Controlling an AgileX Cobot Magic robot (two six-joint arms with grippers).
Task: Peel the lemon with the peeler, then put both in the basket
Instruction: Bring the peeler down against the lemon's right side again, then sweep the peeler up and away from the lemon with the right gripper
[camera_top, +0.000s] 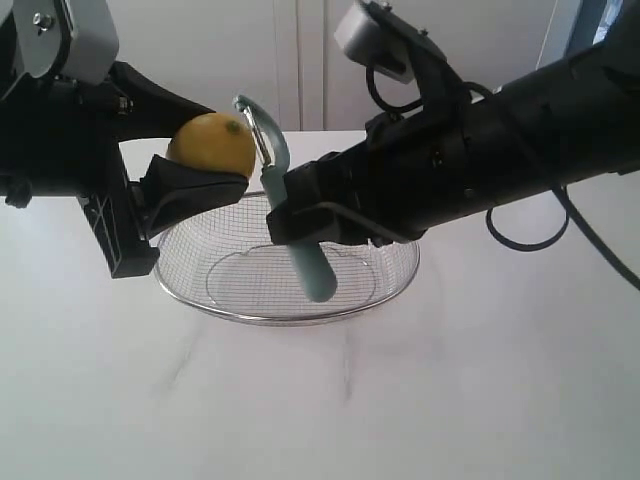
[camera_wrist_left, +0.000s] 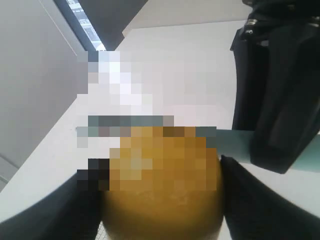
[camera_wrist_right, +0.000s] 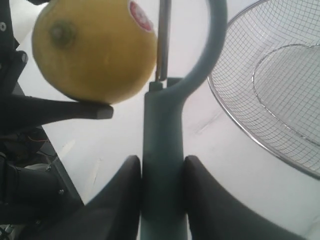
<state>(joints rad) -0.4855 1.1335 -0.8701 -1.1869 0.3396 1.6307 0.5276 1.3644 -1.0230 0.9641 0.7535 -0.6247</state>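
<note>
Where the white table (camera_top: 330, 420) lies farther off, the basket (camera_top: 290, 318) stands upright on it. Over the basket's middle, as the exterior view shows it, the right gripper (camera_top: 283, 212) clamps the peeler (camera_top: 312, 270), both fingers pressed against the teal handle. The peeler's long axis stands steep: handle end lowest, overlapping the basket's mesh, and blade head uppermost, leaning toward the basket's left side. Whether the handle end lies inside the rim cannot be told. Above the basket's left rim, the left gripper (camera_top: 225, 150) grips the lemon (camera_top: 212, 143) between an upper and a lower finger. The blade touches the lemon's side. The lemon's outline appears nearly round, its dark end spot facing up toward the blade head.
</note>
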